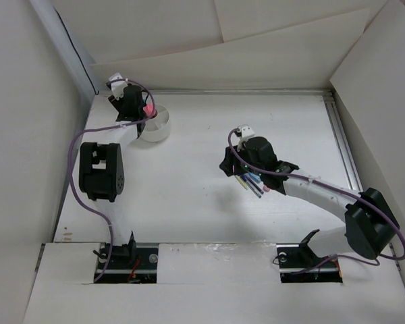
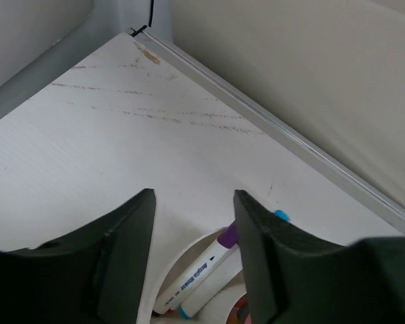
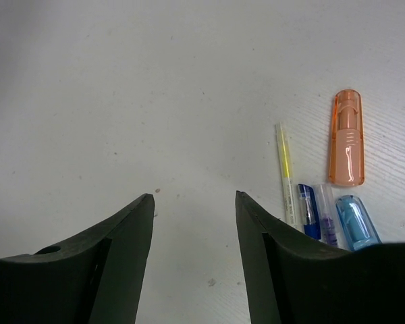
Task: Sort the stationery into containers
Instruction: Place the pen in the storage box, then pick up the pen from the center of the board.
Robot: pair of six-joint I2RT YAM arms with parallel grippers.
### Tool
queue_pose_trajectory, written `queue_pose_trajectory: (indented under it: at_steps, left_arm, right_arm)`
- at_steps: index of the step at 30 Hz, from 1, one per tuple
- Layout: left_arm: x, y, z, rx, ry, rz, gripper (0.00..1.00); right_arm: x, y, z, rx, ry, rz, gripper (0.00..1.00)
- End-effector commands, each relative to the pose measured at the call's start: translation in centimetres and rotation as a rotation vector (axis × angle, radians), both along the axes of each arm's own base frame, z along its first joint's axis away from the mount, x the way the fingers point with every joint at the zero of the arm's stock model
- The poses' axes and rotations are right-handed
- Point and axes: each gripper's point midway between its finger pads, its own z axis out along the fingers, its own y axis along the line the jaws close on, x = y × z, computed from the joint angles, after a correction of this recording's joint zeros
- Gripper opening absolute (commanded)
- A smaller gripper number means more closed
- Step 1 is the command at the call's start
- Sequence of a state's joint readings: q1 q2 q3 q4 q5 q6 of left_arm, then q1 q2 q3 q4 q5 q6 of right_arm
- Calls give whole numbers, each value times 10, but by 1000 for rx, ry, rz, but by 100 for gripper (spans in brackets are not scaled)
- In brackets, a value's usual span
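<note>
The white round cup [image 1: 155, 126] stands at the back left. My left gripper [image 1: 135, 110] hovers over its left rim, open and empty. In the left wrist view the gripper [image 2: 194, 194] has its jaws apart above the cup [image 2: 179, 260], which holds a white marker with a purple cap [image 2: 206, 268] and a second white marker. A pink item [image 1: 148, 108] shows at the cup's rim. My right gripper [image 1: 229, 165] is open and empty above bare table [image 3: 194, 197]. Right of it lie an orange stick [image 3: 346, 138], a yellow pen [image 3: 285, 169], a blue pen [image 3: 308, 210] and a blue stick [image 3: 354, 223].
White walls close in the table on the left, back and right. A metal rail [image 2: 283, 131] runs along the back edge, another along the right edge [image 1: 343, 145]. The left arm's black elbow [image 1: 102, 171] sits near the left wall.
</note>
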State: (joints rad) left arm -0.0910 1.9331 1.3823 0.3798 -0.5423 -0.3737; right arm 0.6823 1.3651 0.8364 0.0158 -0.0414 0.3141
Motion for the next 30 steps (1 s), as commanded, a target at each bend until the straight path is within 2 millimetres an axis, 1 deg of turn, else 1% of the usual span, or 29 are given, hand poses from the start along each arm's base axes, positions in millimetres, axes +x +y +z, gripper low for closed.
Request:
queue_pose_trajectory:
  at_steps: [1,2,3,4,5,6,7,8,9,10,11,12,13,14,15,16,17,18,19,20,21,22,23,24,25,26,27,28,30]
  left_arm:
    - [-6,2,47,-5,-110,-2,48]
    - [-8,-1,59,-18,-137,-12,50]
    - [-10,-2,63,-21,-142,-24,51]
    - [-12,-3,72,-35,-166,-21,51]
    - [-18,-4,86,-40,-191,-32,51]
    - [-20,-7,99,-57,-227,-46,47]
    - [-24,-9,106,-80,-248,-52,42]
    - [-34,-12,125,-101,-290,-71,40]
    - [-39,-21,132,-124,-310,-99,37]
    - [-47,-24,126,-143,-311,-113,33]
    - [-53,-36,133,-188,-350,-142,29]
    - [-67,-45,149,-212,-393,-168,23]
    - [-76,-67,150,-239,-405,-212,20]
    - [-86,-81,131,-256,-392,-241,18]
    - [-94,-97,127,-273,-390,-280,18]
    - [-105,-111,127,-300,-396,-303,17]
    - [-118,-144,105,-310,-349,-374,17]
    - [-125,-159,101,-324,-343,-407,16]
    - [-132,-175,92,-329,-326,-443,16]
    - [-146,-202,87,-338,-306,-509,16]
    - [-155,-212,69,-334,-266,-534,16]
    - [-162,-224,62,-339,-250,-575,16]
    - [-173,-241,59,-349,-234,-639,16]
    - [-178,-242,43,-334,-196,-657,16]
    - [-186,-249,40,-359,-185,-697,16]
    - [-192,-252,36,-365,-171,-726,16]
    - [-198,-256,38,-376,-172,-763,16]
    - [-206,-254,27,-376,-148,-778,16]
    - [-217,-253,26,-375,-147,-809,16]
  right_arm:
    - [8,4,19,38,-62,-21,58]
    - [8,4,19,38,-62,-21,58]
    - [9,2,23,41,-74,-32,59]
    - [9,2,23,41,-74,-32,59]
    - [9,-1,19,30,-71,-46,59]
    - [12,-5,22,33,-81,-73,59]
    - [12,-8,20,21,-77,-87,50]
    - [12,-11,17,12,-65,-105,43]
    - [15,-16,15,-1,-64,-142,35]
    - [21,-21,14,-6,-57,-172,25]
    - [19,-24,10,-19,-41,-187,9]
    - [22,-29,4,-25,-22,-214,4]
    - [25,-36,2,-35,-18,-236,0]
    - [24,-37,1,-31,-4,-244,0]
    - [23,-41,-8,-41,27,-261,0]
    - [23,-43,-9,-44,35,-274,0]
    - [23,-43,-9,-44,35,-274,0]
    - [20,-47,-17,-56,57,-290,8]
    - [18,-48,-19,-58,72,-296,14]
    - [14,-52,-27,-79,85,-304,20]
    - [10,-55,-34,-90,107,-309,30]
    - [8,-57,-37,-100,117,-309,33]
    - [6,-63,-40,-109,127,-318,35]
    - [4,-64,-43,-118,135,-318,35]
    - [-2,-66,-48,-122,149,-308,35]
    - [-6,-65,-53,-125,164,-296,35]
    - [-12,-64,-58,-123,183,-276,35]
    - [-18,-68,-66,-136,197,-276,34]
    - [-27,-75,-80,-154,228,-283,31]
